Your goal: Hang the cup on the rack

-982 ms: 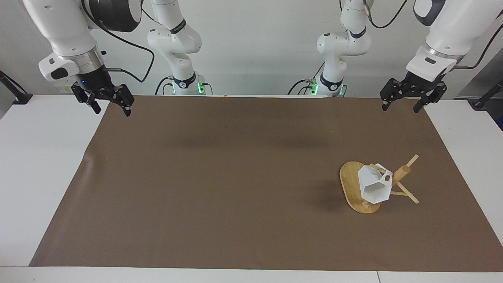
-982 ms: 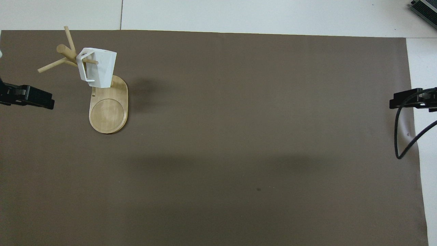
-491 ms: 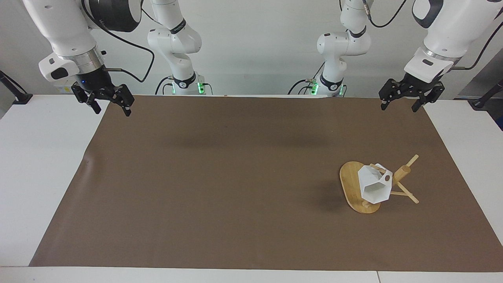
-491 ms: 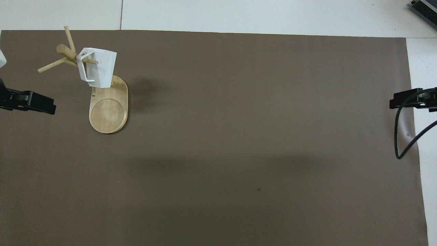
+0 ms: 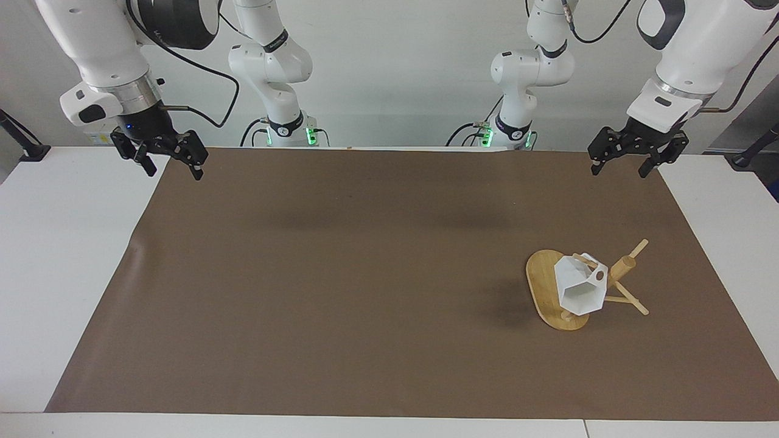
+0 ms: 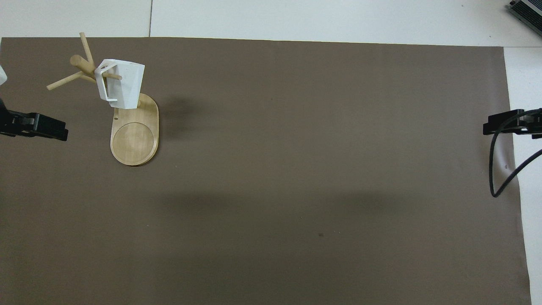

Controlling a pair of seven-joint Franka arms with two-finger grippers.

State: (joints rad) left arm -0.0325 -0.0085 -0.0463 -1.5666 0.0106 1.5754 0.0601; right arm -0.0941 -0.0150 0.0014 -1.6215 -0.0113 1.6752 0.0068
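Left gripper (image 5: 622, 164) has barely moved; cup (image 5: 581, 291) hangs on rack (image 5: 543, 286)

The cup (image 5: 581, 291) presents as matt white plastic, flat-faceted and smooth. The rack (image 5: 551, 292) is light, smooth wood (grain faintly visible on the base) with a slight sheen. The mat (image 5: 341, 280) is matt brown paper, lightly creased near one edge.

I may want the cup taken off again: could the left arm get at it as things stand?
Probably yes: the cup hangs on the rack toward the left arm's end, nothing lies between, and the left gripper is open and empty.
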